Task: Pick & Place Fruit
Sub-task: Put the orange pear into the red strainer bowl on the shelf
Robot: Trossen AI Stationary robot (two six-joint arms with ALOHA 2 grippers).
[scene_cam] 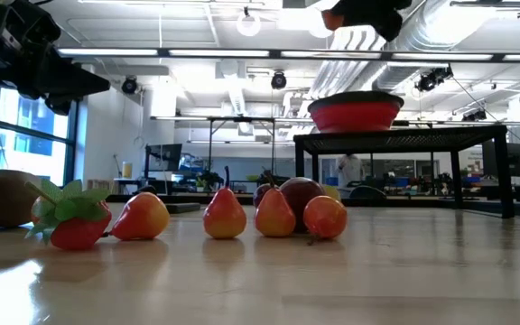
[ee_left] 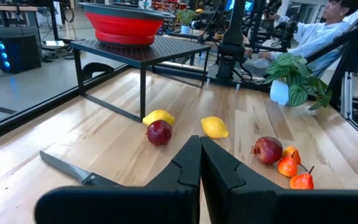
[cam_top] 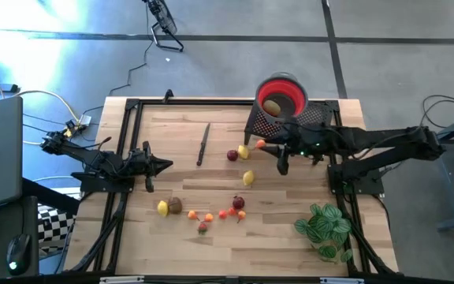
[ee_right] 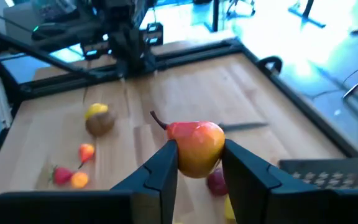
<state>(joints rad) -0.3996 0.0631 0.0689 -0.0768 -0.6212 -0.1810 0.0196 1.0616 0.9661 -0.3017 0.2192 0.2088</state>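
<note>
Pinching one pear (ee_right: 196, 148), the right end effector (ee_right: 197, 163) hovers above roughly ten fruit (cam_top: 247, 178).

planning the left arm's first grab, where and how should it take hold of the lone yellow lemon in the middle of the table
Probably across its short middle, coming straight down from above. The lemon lies on its side on bare wood, rounded with tapered ends, so the belly gives the fingers the steadiest seat. It sits clear of the red fruit, leaving room either side. The left end effector is shut and must open first.

Bare table (cam_top: 290, 201) lies open between the scattered fruit (cam_top: 211, 211) and the plant (cam_top: 324, 226).
</note>
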